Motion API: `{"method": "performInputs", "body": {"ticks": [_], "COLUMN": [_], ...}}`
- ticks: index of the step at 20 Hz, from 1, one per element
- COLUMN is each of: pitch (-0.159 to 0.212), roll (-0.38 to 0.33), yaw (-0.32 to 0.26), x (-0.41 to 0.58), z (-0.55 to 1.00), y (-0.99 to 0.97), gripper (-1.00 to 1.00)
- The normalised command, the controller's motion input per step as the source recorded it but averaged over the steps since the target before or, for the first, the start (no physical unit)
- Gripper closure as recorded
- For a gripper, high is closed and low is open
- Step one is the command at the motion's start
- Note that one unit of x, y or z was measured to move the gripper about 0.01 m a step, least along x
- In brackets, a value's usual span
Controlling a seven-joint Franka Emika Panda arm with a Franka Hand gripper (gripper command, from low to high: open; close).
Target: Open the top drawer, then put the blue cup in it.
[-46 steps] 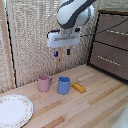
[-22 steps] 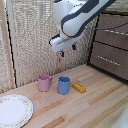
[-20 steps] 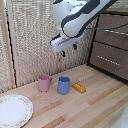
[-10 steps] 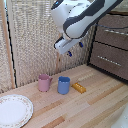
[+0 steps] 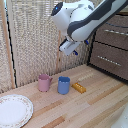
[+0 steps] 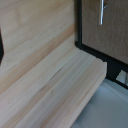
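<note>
The blue cup (image 5: 63,85) stands upright on the wooden table, between a pink mug and a small yellow block. My gripper (image 5: 74,50) hangs well above the cup, tilted toward the dark brown cabinet on the exterior view's right. Nothing is held in it, and it looks open. The top drawer (image 5: 114,36) is shut, with its silver bar handle (image 5: 117,31) across the front. The wrist view shows a dark drawer front with a silver handle (image 6: 102,11) above the table boards (image 6: 50,80). The cup is out of the wrist view.
A pink mug (image 5: 44,82) stands beside the cup. A yellow block (image 5: 78,87) lies on its other side. A white plate (image 5: 14,110) sits at the table's front on the exterior view's left. A lower drawer (image 5: 107,60) is shut. A woven screen (image 5: 35,40) backs the table.
The arm has risen and swung toward the exterior view's right, nearer the cabinet, and the wrist has turned. The cup, mug, block and plate have not moved.
</note>
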Motion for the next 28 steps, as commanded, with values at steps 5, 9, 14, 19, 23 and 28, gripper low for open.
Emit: {"method": "performInputs", "body": {"ticks": [5, 9, 14, 19, 23, 28], "pitch": [-0.149, -0.112, -0.002, 0.000, 0.000, -0.024], "roll": [-0.311, -0.323, -0.341, -0.342, -0.340, -0.324], "yaw": [0.206, 0.193, 0.159, 0.158, 0.163, 0.159], "x": [-0.082, -0.084, -0.136, -0.145, -0.148, -0.131], "z": [0.00, 0.00, 0.00, 0.00, 0.00, 0.00], "y": [-0.16, -0.17, -0.21, -0.22, -0.21, -0.25], "gripper": [-1.00, -1.00, -1.00, -1.00, -1.00, -1.00]}}
